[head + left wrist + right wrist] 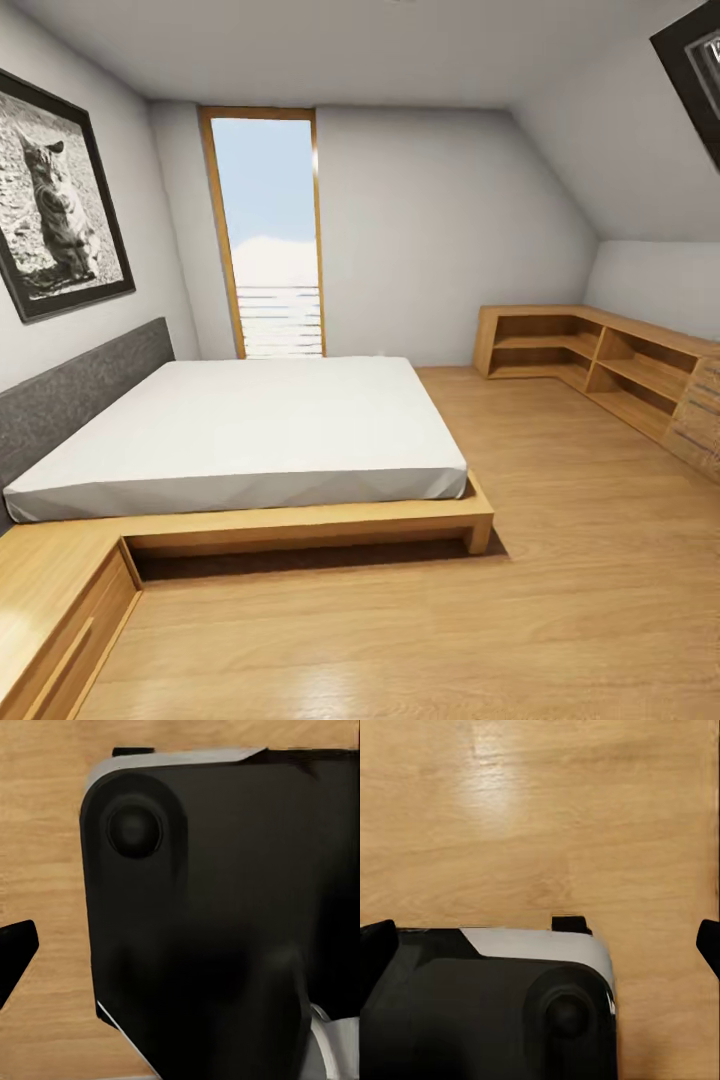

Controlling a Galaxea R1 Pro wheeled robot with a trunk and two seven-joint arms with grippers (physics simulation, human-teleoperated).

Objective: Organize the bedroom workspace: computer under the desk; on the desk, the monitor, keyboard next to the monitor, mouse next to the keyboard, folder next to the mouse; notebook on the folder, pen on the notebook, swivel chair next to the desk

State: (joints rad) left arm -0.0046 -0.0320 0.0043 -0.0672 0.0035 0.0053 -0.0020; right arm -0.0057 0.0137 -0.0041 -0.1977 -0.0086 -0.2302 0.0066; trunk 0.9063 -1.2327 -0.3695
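head view: bed (250, 430) in bedroom (450, 220); wrist cameras face wood floor (540, 817).

- The framed cat picture (55, 200) was cut off by the head view's left edge.
- The grey headboard (70, 395) ran out of the same edge.
- The wooden bedside unit (55, 610) was cropped at the lower left corner.
- The drawers (700, 420) at the end of the low shelving (590, 355) were cut by the right edge.
- A dark skylight frame (695, 70) showed only partly at the upper right corner.
- In the right wrist view, two dark fingers (375, 952) were clipped at the sides.
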